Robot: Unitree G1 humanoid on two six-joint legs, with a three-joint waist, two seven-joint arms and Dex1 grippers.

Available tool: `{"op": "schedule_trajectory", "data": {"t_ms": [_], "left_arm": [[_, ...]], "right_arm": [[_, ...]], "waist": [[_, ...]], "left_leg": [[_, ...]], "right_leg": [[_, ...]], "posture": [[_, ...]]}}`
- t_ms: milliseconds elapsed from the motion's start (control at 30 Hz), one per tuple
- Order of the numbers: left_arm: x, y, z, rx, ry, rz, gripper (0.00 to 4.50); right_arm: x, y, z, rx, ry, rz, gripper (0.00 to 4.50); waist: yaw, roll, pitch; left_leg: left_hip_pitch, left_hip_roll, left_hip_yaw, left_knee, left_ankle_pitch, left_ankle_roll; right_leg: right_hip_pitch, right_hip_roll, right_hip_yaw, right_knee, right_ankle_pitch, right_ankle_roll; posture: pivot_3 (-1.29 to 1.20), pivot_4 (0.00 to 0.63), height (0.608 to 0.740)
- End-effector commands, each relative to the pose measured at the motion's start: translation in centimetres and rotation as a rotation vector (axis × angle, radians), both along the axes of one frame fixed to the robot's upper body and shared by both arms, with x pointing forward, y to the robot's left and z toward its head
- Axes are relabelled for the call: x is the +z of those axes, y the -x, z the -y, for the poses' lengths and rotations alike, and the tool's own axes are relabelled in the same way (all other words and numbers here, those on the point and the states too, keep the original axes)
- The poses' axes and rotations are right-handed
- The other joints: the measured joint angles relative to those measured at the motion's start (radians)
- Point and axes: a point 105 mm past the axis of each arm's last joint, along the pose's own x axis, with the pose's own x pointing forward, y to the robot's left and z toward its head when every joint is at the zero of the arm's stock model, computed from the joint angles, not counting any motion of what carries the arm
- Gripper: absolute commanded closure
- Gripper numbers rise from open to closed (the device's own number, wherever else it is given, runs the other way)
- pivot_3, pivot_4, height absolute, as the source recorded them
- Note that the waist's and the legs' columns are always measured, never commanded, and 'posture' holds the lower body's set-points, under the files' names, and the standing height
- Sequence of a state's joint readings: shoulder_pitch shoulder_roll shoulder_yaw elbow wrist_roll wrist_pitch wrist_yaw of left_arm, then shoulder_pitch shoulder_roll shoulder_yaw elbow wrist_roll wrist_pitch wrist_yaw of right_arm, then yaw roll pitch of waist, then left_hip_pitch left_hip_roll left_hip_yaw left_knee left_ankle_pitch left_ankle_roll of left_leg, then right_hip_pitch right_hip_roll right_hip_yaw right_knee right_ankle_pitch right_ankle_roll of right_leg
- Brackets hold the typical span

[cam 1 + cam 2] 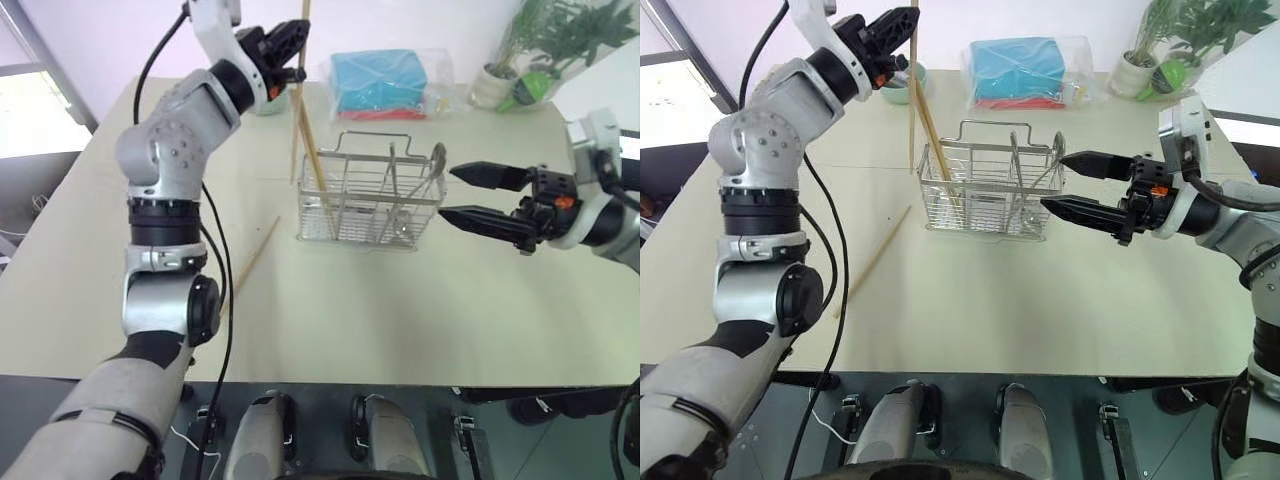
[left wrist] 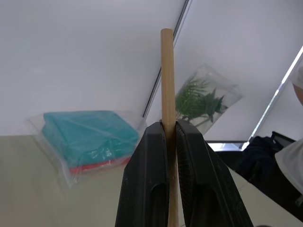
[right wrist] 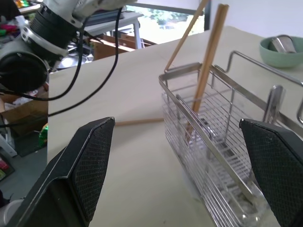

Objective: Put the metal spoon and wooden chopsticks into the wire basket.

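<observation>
A wooden chopstick (image 1: pixel 299 90) is clamped upright in the left gripper (image 1: pixel 290 52) at the wire basket's (image 1: pixel 372 198) 11 o'clock, its lower end hanging beside the rim. Another is leaned inside; the metal spoon (image 1: pixel 432 172) is seen standing at the far end. The right gripper (image 1: pixel 478 196) is held agape at 3 o'clock. If released outside the rim, the stick could be dropped onto the table (image 1: pixel 400 320), where a stray one (image 1: pixel 252 262) is already lying.
</observation>
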State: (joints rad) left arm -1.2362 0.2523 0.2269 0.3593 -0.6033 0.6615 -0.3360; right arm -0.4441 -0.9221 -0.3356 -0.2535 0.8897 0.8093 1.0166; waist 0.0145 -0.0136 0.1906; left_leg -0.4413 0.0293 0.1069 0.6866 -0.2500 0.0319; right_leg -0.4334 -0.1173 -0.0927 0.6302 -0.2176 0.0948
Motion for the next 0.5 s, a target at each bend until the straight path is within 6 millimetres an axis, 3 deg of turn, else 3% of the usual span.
{"op": "schedule_trajectory", "data": {"t_ms": [33, 200, 500], "left_arm": [[2.7, 0.7, 0.3, -0.026, 0.027, 0.092, 4.47], [2.2, 0.3, 1.9, -0.042, 0.009, 0.107, 4.47], [-1.2, 0.5, 3.9, -0.041, -0.03, 0.128, 4.47]], "right_arm": [[1.4, 0.8, 0.1, -0.005, -0.009, 0.064, 0.15], [1.3, 0.9, 0.1, -0.018, -0.015, 0.064, 0.15], [1.8, 0.9, 0.7, -0.034, -0.015, 0.078, 0.15]], "waist": [[0.0, 0.0, 0.0], [0.0, 0.0, 0.0], [-0.002, 0.0, 0.0]], "left_leg": [[0.0, 0.0, 0.0, 0.0, 0.0, 0.0], [0.0, 0.0, 0.0, 0.0, 0.0, 0.0], [0.0, 0.0, 0.0, 0.0, 0.0, 0.0]], "right_leg": [[0.0, 0.0, 0.0, 0.0, 0.0, 0.0], [0.0, 0.0, 0.0, 0.0, 0.0, 0.0], [0.0, 0.0, 0.0, 0.0, 0.0, 0.0]], "posture": [[0.0, 0.15, 0.715], [0.0, 0.15, 0.715], [0.0, 0.15, 0.715]]}}
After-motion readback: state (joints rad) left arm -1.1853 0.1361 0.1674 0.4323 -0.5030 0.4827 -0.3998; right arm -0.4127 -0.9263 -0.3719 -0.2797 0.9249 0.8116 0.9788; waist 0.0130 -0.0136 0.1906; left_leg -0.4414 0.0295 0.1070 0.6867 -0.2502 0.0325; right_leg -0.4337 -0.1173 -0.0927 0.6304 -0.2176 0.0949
